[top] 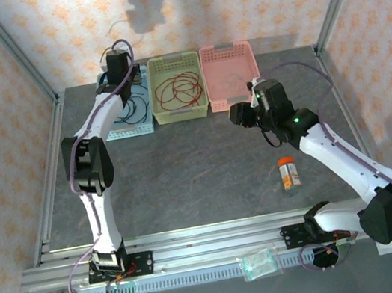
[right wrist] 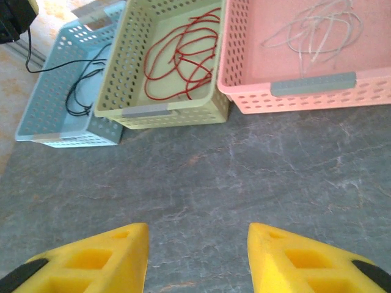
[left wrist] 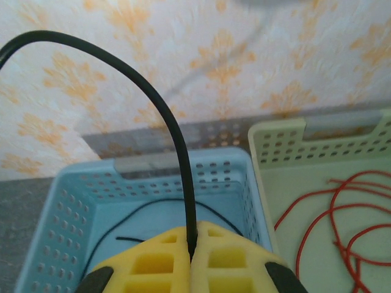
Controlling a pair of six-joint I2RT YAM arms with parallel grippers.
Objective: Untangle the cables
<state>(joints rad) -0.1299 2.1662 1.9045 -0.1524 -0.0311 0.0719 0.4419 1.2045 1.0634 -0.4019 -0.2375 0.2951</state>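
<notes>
Left claw [left wrist: 190, 253], lower centre of the left wrist view: its yellow fingers [left wrist: 153, 265] are pressed together on a black cable [left wrist: 165, 110]. From the pinch the cable rises and arches to the upper left edge of the frame. In the top view this claw sits in the upper left, over the blue basket [left wrist: 73, 201]. More of the black cable lies in loose loops on that basket's floor.

Just right of the blue basket, with the walls touching or nearly so, stands the green basket [left wrist: 275, 131]. It holds a red cable [left wrist: 333, 213] in several overlapping loops, all inside its walls.

Next to the right, the pink basket [right wrist: 305, 91] holds a whitish cable [right wrist: 311, 30], coiled loosely near its front. The three baskets form a row along the far edge of the grey desk [right wrist: 244, 171].

Right claw [right wrist: 197, 244], bottom of the right wrist view: its fingers stand apart with nothing between them, over bare desk in front of the green and pink baskets.

Lower right of the top view: a small orange-capped bottle [top: 288, 173] lies on the desk, well apart from the baskets.
</notes>
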